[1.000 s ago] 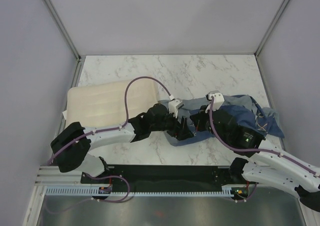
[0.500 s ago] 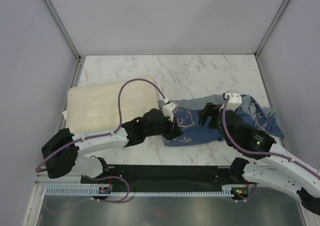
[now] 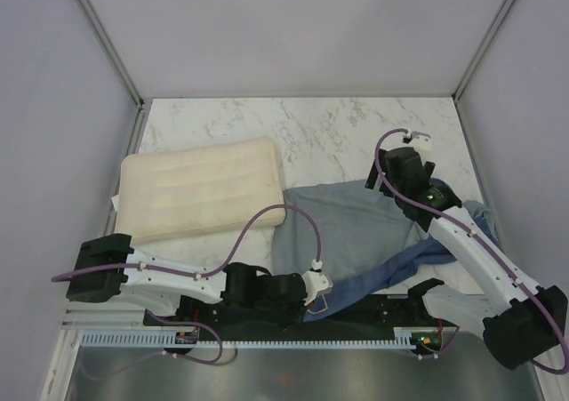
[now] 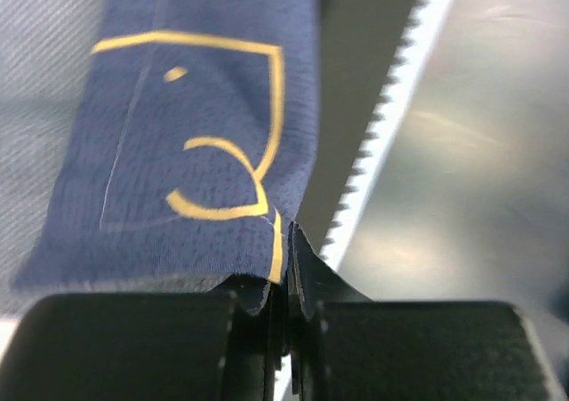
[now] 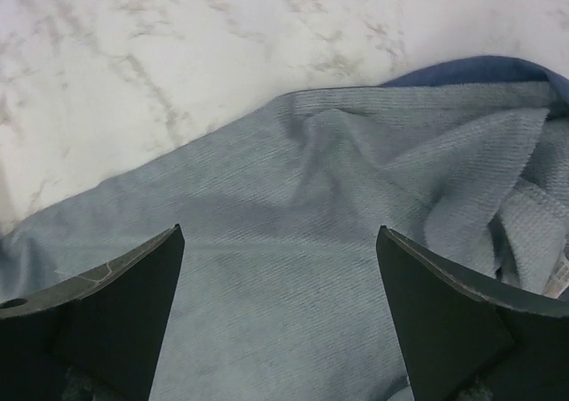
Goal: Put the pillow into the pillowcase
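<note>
The pillow (image 3: 200, 188), a plump cream rectangular cushion with faint quilted seams, lies flat at about 9 o'clock on the white marbled desk (image 3: 338, 125), its long side tilted slightly. The pillowcase (image 3: 347, 228) is a floppy denim-blue cloth sack with yellow outlines. It is spread just beside the pillow at 4 o'clock of it, from the desk's middle towards 3 o'clock, mostly showing its lighter grey-blue inside, with a darker blue band along its near edge.

The left arm lies low and long along the near edge, reaching from 8 o'clock towards 6 o'clock. Its left pincer (image 4: 286, 245) is pressed together on the dark blue hem of the pillowcase, beside a yellow outline. The cloth is drawn down over the desk's near edge, next to the white saw-toothed rail (image 4: 382, 125).

The right arm stretches from its base at 5 o'clock up to about 2 o'clock, forearm raised. Its right pincer (image 5: 279, 236) is spread wide and holds nothing, hovering over the grey-blue cloth close to the pillowcase's far edge, with bare marble beyond.

The pillow is wholly outside the pillowcase; whether the two touch cannot be told.
</note>
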Tool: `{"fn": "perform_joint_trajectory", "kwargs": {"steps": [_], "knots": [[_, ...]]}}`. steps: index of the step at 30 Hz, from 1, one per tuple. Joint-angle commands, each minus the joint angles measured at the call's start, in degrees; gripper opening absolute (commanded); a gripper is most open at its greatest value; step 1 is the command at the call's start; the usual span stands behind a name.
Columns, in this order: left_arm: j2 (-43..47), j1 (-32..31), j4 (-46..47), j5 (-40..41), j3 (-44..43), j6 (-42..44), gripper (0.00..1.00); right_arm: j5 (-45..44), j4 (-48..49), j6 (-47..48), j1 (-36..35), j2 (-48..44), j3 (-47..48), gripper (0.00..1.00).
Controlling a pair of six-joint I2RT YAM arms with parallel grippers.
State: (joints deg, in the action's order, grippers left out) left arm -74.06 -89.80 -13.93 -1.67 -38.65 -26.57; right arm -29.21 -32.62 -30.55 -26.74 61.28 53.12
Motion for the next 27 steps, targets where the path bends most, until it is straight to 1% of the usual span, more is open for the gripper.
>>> {"fn": "perform_joint_trajectory", "kwargs": {"steps": [1,2,4,5,6,7,8,9,11,12,13,15,16,17,18,19,20,21,22,23,25,26,27], "knots": [[3.56,-0.29,-3.38,8.34,3.49,-6.65,0.05,17.86,6.51,-0.12,14.05,-1.51,-5.82,0.98],[5.75,-0.29,-3.38,9.13,5.59,-9.44,0.05,18.48,7.13,-0.56,18.7,-1.42,-7.58,0.98],[8.66,-0.11,-5.39,11.77,7.09,-11.74,0.04,15.87,8.1,-1.35,21.46,-0.55,-8.65,0.98],[11.8,-0.11,-6.27,13.08,8.58,-14.8,0.04,14.72,8.27,-1.53,22.95,0.07,-9.26,0.98],[13.4,-0.03,-7.85,16.93,9.12,-16.57,0.02,13.4,8.45,-1.8,23.31,0.77,-9.35,0.98],[15.07,0.06,-11.17,18.79,9.64,-18.41,0.02,10.26,8.28,-2.23,23.4,2.52,-9.44,0.98],[17.18,0.15,-12.86,20.2,10.35,-20.96,0.02,9.1,8.19,-3.11,23.75,3.32,-9.53,0.98],[21.11,0.67,-14.0,22.13,10.79,-21.85,0.02,7.95,8.19,-3.55,23.93,3.93,-9.7,0.98],[25.79,1.29,-15.68,23.38,12.36,-23.35,0.02,7.76,9.06,-4.26,23.93,5.52,-10.93,0.95],[30.07,1.64,-15.77,23.99,12.98,-23.62,0.02,7.85,10.11,-4.61,24.02,5.96,-11.28,0.94],[31.94,1.82,-15.86,24.52,13.42,-24.05,0.02,8.03,10.56,-4.7,23.93,6.83,-11.64,0.91],[35.02,3.13,-18.05,26.71,14.39,-27.03,0.02,7.86,11.26,-5.57,24.02,7.54,-12.52,0.87],[37.21,3.66,-18.84,27.33,14.57,-28.0,0.02,7.51,11.44,-5.84,24.02,7.89,-12.78,0.8],[38.19,4.97,-20.5,27.77,14.75,-29.84,0.02,7.15,11.79,-6.02,24.02,7.81,-13.48,0.77],[38.81,5.77,-21.22,28.82,14.75,-30.64,0.02,6.98,12.14,-6.19,24.1,7.37,-13.75,0.59],[39.51,6.65,-21.74,29.18,14.75,-31.26,0.02,7.06,12.66,-6.19,23.93,6.93,-14.62,0.49],[39.61,8.83,-22.01,29.44,14.66,-31.53,0.02,6.89,13.11,-6.19,24.02,6.58,-14.89,0.4],[39.44,10.24,-22.1,29.36,14.57,-31.35,0.02,6.8,13.54,-6.37,24.02,6.05,-14.89,0.24],[39.0,11.91,-22.01,29.01,14.14,-31.0,0.02,6.71,13.64,-6.11,24.02,5.96,-14.46,0.19],[37.78,15.67,-21.93,28.66,13.87,-29.96,0.02,6.71,13.64,-6.19,23.93,5.96,-14.02,0.19],[35.75,20.08,-20.79,26.82,13.0,-28.29,0.02,6.71,13.38,-5.49,24.02,6.14,-12.44,0.19],[33.65,24.89,-19.91,25.68,12.82,-25.93,0.02,6.54,13.2,-5.32,24.02,6.22,-11.99,0.2],[32.85,27.55,-18.6,23.75,12.73,-25.12,0.02,5.93,12.85,-5.14,24.02,5.96,-11.64,0.19]]}}
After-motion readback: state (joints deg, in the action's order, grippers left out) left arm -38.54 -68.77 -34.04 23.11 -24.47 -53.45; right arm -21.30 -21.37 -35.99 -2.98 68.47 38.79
